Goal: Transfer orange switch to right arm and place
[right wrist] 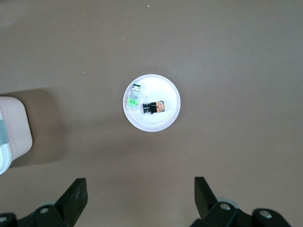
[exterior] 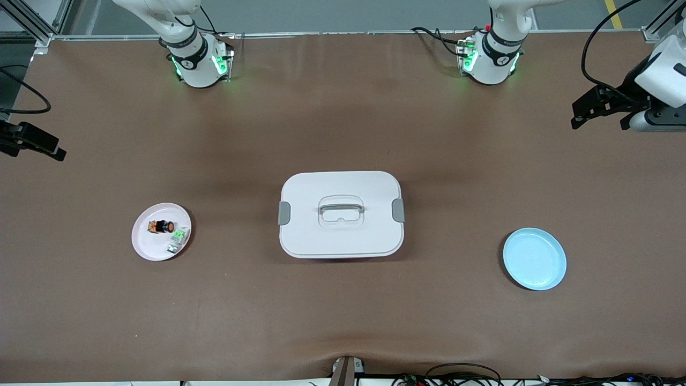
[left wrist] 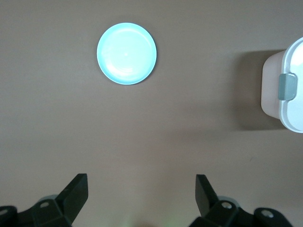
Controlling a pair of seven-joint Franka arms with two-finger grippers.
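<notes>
On the pink plate: the orange switch [exterior: 163,226] lies on its side at about 12 o'clock of the middle of the pink plate [exterior: 140,241], orange face turned toward 3 o'clock in the front view.
Neighbour: a small green-and-clear part [exterior: 178,238] lies just beside the switch, at about 4 o'clock from it, on the same plate.
Plate position: at 9 o'clock of the white lidded box [exterior: 305,193], toward the right arm's end of the bench [exterior: 343,321].
Blue plate [exterior: 534,259]: empty, at about 4 o'clock of the box, toward the left arm's end.
Right gripper [right wrist: 140,184]: high over the bench at its own end, looking down on the pink plate; jaws spread wide, holding nothing.
Left gripper [left wrist: 142,182]: high over the bench at the left arm's end, waiting, the blue plate in its view; jaws spread wide, holding nothing.
Progress: nothing lifted yet; the switch lies untouched.
Handling: probably light, stiff plastic; smooth and round, so likely to roll or squirt out under a skewed pinch.
Hold: across the black barrel at mid-length, jaws square to its axis, leaving one end free for the other jaws at the handover.
Risk: the green-and-clear part sits close; a wide approach could nudge it or catch both.
</notes>
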